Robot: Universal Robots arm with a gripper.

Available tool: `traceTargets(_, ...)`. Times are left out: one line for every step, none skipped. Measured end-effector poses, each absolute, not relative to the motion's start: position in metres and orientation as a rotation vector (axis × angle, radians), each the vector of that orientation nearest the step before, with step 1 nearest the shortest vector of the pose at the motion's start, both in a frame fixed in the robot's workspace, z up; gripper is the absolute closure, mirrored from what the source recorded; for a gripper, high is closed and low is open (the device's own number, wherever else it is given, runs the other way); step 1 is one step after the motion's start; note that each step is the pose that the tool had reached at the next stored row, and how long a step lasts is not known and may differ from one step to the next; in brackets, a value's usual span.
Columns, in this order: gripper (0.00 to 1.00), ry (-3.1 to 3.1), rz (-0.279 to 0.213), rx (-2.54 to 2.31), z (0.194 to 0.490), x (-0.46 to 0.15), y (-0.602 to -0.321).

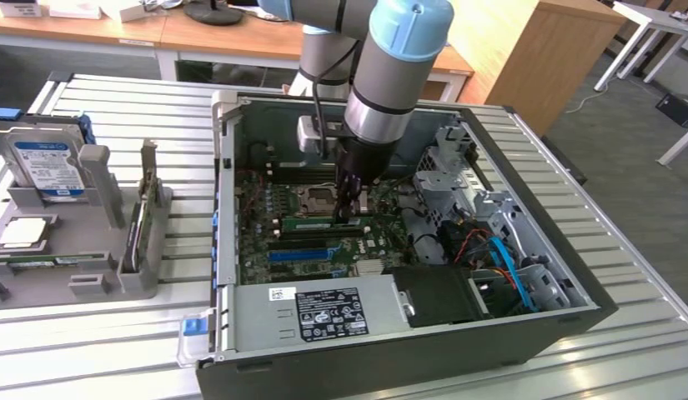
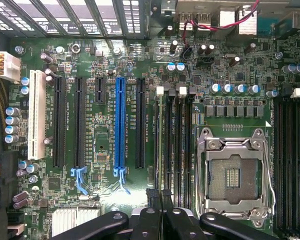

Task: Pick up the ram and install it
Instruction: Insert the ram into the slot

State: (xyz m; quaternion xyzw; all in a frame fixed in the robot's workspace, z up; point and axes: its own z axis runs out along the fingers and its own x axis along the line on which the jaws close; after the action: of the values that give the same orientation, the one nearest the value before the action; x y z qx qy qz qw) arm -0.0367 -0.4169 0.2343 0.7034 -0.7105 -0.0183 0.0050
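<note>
**Ram low on the motherboard, gripper at its end**

Ram (image 1: 318,223) is what we see as a thin green stick inside the open computer case (image 1: 226,167). It lies lengthwise along the motherboard (image 1: 260,229). The CPU socket (image 1: 318,197) is just on its far side and the long blue slot (image 1: 299,252) is on its near side.

The arm reaches straight down into the case. The gripper (image 1: 346,215) meets the stick's top edge near its end towards the exterior view's right.

From the wrist we see the black fingers (image 2: 151,220) drawn narrow, nearly together, above the black slots beside the socket (image 2: 235,175). The blue slot (image 2: 120,125) lies further off. We cannot tell whether the fingers pinch the stick or only touch it.

A grey rack (image 1: 99,250) with spare parts stands outside the case, at the exterior view's left.
</note>
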Motion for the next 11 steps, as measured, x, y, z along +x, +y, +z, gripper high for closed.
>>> traceTargets(0.88, -2.225, -0.057, 2.203, 0.2343, -0.0367, -0.4169)
traceTargets(0.88, -2.225, -0.057, 2.203, 0.2343, -0.0367, -0.4169)
traceTargets(0.88, -2.226, -0.057, 2.202, 0.2343, -0.0367, -0.4169)
traceTargets(0.88, -2.227, -0.057, 2.201, 0.2343, -0.0367, -0.4169)
traceTargets(0.88, -2.227, -0.057, 2.201, 0.2343, -0.0367, -0.4169)
traceTargets(0.88, -2.227, -0.057, 2.201, 0.2343, -0.0367, -0.4169)
traceTargets(0.88, -2.228, -0.057, 2.2, 0.2343, -0.0367, -0.4169)
traceTargets(0.88, -2.229, -0.057, 2.199, 0.2343, -0.0367, -0.4169)
traceTargets(0.88, -2.23, -0.057, 2.198, 0.2343, -0.0367, -0.4169)
traceTargets(0.88, -2.231, -0.057, 2.197, 0.2343, -0.0367, -0.4169)
traceTargets(0.88, -2.232, -0.058, 2.196, 0.2342, -0.0367, -0.4169)
